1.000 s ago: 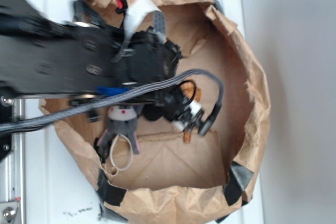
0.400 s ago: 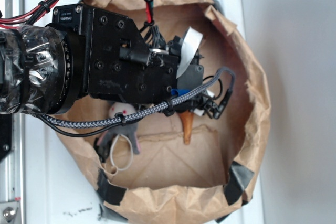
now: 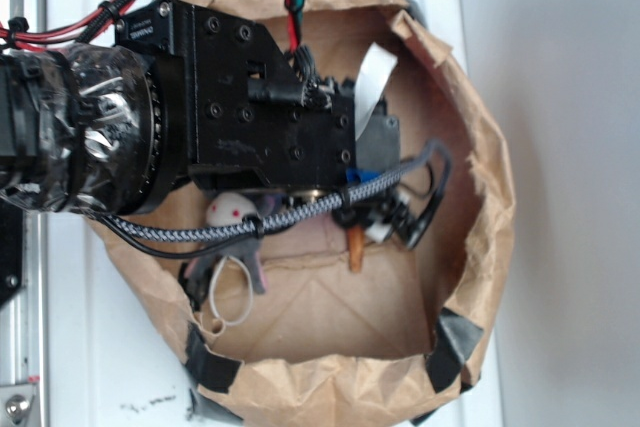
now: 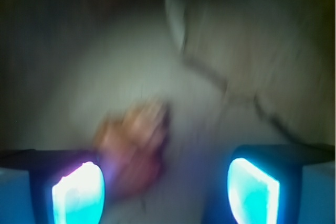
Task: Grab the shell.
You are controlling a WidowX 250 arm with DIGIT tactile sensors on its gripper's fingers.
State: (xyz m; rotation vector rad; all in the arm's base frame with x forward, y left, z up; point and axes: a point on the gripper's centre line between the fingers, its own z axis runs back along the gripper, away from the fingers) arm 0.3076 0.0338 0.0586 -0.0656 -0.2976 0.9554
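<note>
— Since the last look, my arm has slid a little to the right over the brown paper bag (image 3: 470, 127), and more of the shell's tail has gone under the gripper; only the orange tip pokes out below it now. What do you have on your side?

— From the exterior view, the shell (image 3: 355, 247) lies on the bag's floor near the middle, tail pointing toward the bottom of the frame. The grey plush mouse (image 3: 232, 237) sits to its left, white face up against the black wrist housing, with a pale loop of cord below it.

— On the wrist camera everything is blurred. I can make out the shell (image 4: 134, 148) as an orange-brown smear low in the frame, close beside the left fingertip. The gripper (image 4: 165, 190) has its two glowing cyan pads spread well apart, with the shell between them but nearer the left one.

— Is either pad touching it?

— I cannot tell; the blur is too heavy. A braided cable (image 3: 300, 215) crosses over the mouse in the exterior view.
</note>
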